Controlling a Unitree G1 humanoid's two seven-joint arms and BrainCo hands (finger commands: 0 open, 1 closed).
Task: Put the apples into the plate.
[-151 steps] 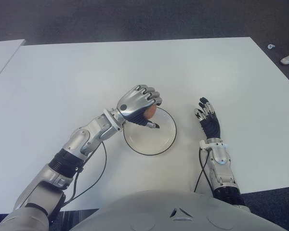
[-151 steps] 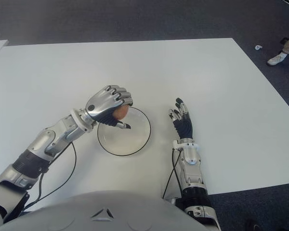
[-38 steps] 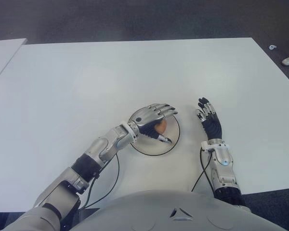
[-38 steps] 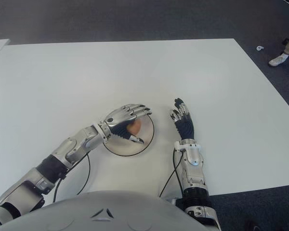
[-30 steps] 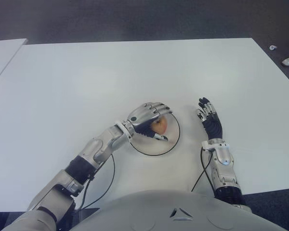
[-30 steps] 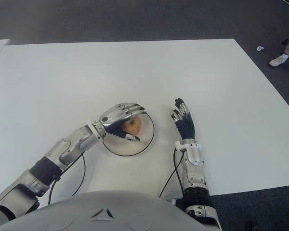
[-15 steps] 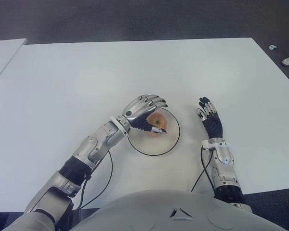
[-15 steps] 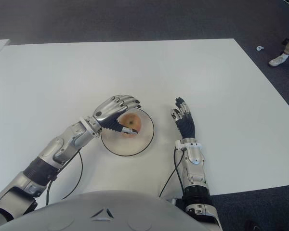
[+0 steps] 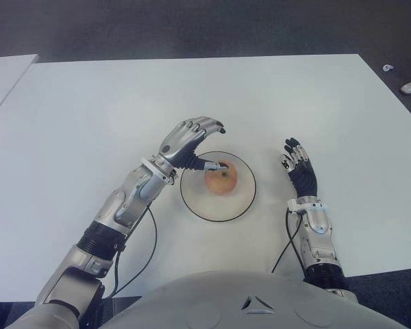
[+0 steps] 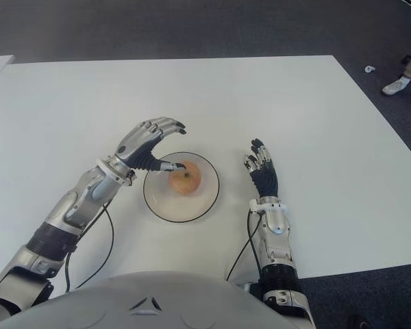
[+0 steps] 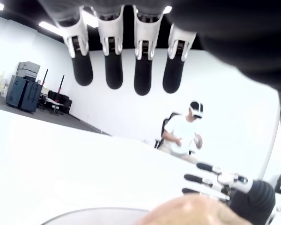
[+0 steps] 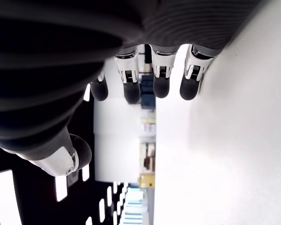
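The counter (image 9: 89,110) is showing a smooth, matt white top; the plate (image 9: 195,205) is looking glossy white with a dark rim; the apple (image 9: 221,180) is shining faintly; the left hand (image 9: 190,140) is gleaming silvery metal with black rubbery fingertips.

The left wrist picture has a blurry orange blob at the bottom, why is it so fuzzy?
In the left wrist view the apple sits very close to the camera, out of focus; the left eye view shows it sharp on the plate, beside the open left hand.
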